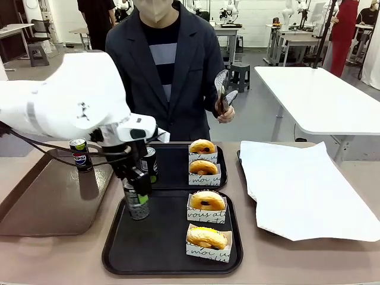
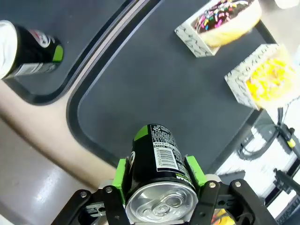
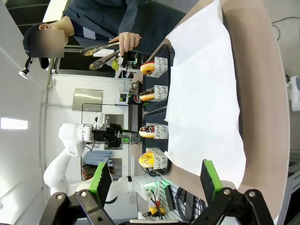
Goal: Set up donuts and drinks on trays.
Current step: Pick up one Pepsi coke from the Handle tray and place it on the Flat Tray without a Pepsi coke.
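Observation:
My left gripper [image 1: 139, 199] is shut on a slim dark can with a green mark [image 2: 157, 161], upright over the left part of the near black tray [image 1: 160, 246]. I cannot tell whether the can touches the tray. This tray holds a chocolate-sprinkled donut [image 2: 225, 16] and a yellow donut [image 2: 269, 75] in white paper trays. The far black tray [image 1: 175, 178] carries another can [image 1: 151, 163] and two glazed donuts [image 1: 203, 157]. My right gripper [image 3: 157, 180] is open and holds nothing off to the side of the white sheet.
A brown tray [image 1: 41, 202] at the left holds a Pepsi can [image 1: 80, 154]. A white paper sheet [image 1: 303, 190] covers the table's right side. The person stands behind the far tray and holds tongs [image 1: 222, 92] in one hand.

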You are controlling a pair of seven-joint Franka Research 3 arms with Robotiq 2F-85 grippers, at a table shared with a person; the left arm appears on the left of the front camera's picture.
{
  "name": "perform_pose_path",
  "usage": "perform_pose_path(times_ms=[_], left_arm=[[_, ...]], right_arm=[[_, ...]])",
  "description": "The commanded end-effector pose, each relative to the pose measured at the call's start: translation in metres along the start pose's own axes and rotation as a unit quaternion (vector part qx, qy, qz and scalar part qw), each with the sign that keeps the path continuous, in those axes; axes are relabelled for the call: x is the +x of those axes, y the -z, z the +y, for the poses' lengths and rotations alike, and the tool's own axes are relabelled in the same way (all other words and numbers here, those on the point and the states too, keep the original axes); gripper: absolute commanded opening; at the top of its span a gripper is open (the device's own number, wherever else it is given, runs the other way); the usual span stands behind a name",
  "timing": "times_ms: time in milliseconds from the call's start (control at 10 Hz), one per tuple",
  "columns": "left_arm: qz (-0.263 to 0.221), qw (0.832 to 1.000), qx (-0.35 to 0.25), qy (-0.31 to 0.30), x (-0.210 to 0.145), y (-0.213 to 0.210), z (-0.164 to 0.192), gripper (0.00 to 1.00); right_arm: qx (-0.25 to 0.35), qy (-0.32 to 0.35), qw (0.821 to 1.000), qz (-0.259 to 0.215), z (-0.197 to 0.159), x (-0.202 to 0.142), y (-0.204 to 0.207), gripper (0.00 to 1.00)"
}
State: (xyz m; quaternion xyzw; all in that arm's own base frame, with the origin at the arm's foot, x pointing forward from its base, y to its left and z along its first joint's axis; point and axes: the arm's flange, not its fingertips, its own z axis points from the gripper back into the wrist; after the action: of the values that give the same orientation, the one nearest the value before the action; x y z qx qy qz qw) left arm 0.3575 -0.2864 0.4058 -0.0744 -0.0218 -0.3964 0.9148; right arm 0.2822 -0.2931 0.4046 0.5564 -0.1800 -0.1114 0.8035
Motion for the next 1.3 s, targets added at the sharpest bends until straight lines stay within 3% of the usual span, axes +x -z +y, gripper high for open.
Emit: perform_pose_path(times_ms=[0,1000,1100,1200], left_arm=[[-0.014,0.999,0.043,-0.006,0.007,0.015,-0.011,0.59],[0.007,0.999,0.042,-0.005,0.012,0.032,-0.011,0.59],[0.007,0.999,0.042,-0.005,0.013,0.032,-0.012,0.93],[0.006,0.999,0.042,-0.004,0.013,0.03,-0.012,1.0]], right_arm=[[0.005,-0.001,1.0,-0.002,0.001,0.0,-0.001,1.0],[0.005,-0.001,1.0,-0.002,0.001,0.0,-0.001,1.0],[0.005,-0.001,1.0,-0.002,0.001,0.0,-0.001,1.0],[0.005,-0.001,1.0,-0.002,0.001,0.0,-0.001,1.0]])
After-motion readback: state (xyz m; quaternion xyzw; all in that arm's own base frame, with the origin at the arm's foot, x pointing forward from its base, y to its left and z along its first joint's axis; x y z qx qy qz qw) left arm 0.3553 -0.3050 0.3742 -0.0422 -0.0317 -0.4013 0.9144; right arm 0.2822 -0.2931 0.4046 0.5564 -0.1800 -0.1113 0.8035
